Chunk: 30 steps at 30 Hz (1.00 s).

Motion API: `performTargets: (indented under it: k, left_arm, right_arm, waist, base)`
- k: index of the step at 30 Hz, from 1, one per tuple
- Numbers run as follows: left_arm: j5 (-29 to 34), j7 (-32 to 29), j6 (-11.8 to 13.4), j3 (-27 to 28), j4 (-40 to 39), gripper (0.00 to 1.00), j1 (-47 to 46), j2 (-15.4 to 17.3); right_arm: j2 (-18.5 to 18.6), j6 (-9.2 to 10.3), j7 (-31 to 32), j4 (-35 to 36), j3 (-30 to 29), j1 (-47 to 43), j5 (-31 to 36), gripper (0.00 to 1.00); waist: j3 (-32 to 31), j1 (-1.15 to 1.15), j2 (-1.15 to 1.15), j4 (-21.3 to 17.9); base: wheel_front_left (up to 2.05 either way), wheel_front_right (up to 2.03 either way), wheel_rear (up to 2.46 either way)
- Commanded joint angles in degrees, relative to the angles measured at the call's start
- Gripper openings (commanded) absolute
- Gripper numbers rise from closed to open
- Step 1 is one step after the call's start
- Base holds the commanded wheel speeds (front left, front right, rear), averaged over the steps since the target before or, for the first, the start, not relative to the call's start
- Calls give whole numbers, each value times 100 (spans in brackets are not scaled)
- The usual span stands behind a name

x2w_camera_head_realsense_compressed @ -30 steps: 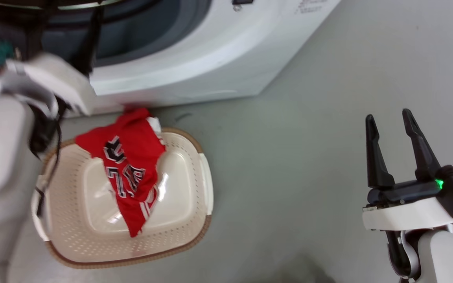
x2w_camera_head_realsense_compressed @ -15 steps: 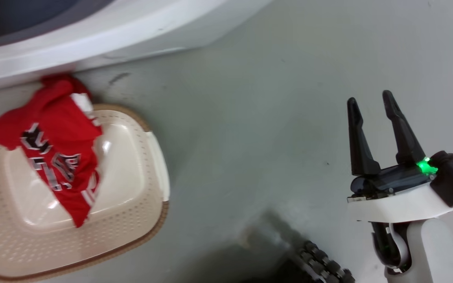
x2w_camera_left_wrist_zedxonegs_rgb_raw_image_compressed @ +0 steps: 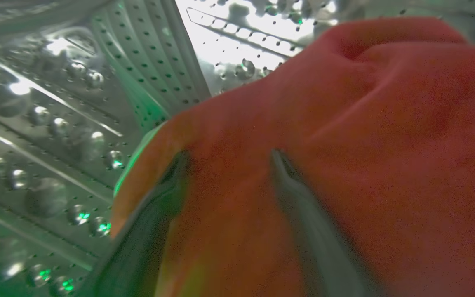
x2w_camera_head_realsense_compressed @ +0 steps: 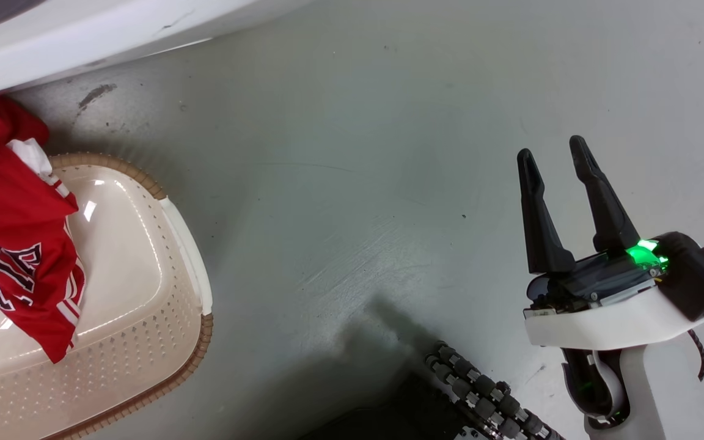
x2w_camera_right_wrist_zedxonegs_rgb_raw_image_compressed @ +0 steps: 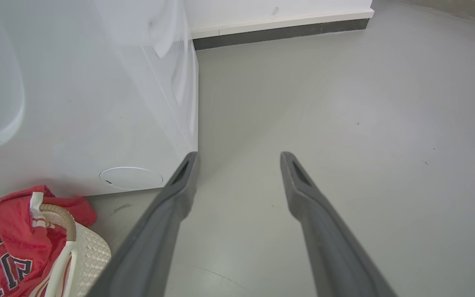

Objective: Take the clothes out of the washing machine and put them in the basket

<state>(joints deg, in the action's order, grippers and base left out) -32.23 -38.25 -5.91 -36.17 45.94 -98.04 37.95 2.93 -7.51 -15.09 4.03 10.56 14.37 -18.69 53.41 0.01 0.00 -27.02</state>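
Head view: one red jersey [x2w_camera_head_realsense_compressed: 16, 232] lies draped over the far end of the basket [x2w_camera_head_realsense_compressed: 188, 256] — bright red, with black-and-white lettering and white-striped trim. Its upper fold spills past the brown woven rim toward the foot of the washing machine [x2w_camera_head_realsense_compressed: 83, 36]. The right gripper [x2w_camera_head_realsense_compressed: 549, 148] hangs over bare grey floor [x2w_camera_head_realsense_compressed: 352, 183], well apart from the basket, its two dark fingers spread with nothing between them.

Left wrist view: a second red garment [x2w_camera_left_wrist_zedxonegs_rgb_raw_image_compressed: 365, 144] sits inside the perforated steel drum [x2w_camera_left_wrist_zedxonegs_rgb_raw_image_compressed: 56, 123], bunched in soft folds. The left gripper [x2w_camera_left_wrist_zedxonegs_rgb_raw_image_compressed: 231, 154] has its fingers apart and pressed into that cloth — fabric fills the gap between them.

Counted: two red garments, one basket, one washing machine, two grippers.
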Motion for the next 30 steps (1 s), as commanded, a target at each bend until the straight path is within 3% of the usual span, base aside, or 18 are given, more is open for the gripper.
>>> performTargets:
  k: [1,10,11,12,23,30]
  left_arm:
    - [8,-40,-11,-26,56,100,-40,-9]
    - [-43,-233,-98,-263,504,100,-20,-170]
    - [-34,-272,-120,-313,534,94,-20,-176]
    - [-46,-304,-141,-367,548,0,-15,-178]
    - [-226,311,-155,-447,561,0,-239,53]
    - [-175,1632,-156,-837,379,0,162,93]
  right_arm:
    - [-8,4,-12,25,-2,-10,14,100]
    - [-7,4,-12,42,-82,-97,-52,100]
    - [-7,4,-12,39,-85,-94,-57,100]
    - [-7,4,-12,41,-81,-86,-58,100]
    - [-6,4,-12,22,-30,138,13,100]
    - [-6,4,-12,-48,-319,234,328,100]
  waist:
    - [19,-1,0,11]
    - [100,-1,0,50]
    - [107,-1,0,57]
    - [112,-1,0,61]
    - [2,-1,0,45]
    - [-464,-1,0,404]
  base:
    - [0,0,0]
    - [0,0,0]
    - [0,0,0]
    - [0,0,0]
    - [0,0,0]
    - [0,0,0]
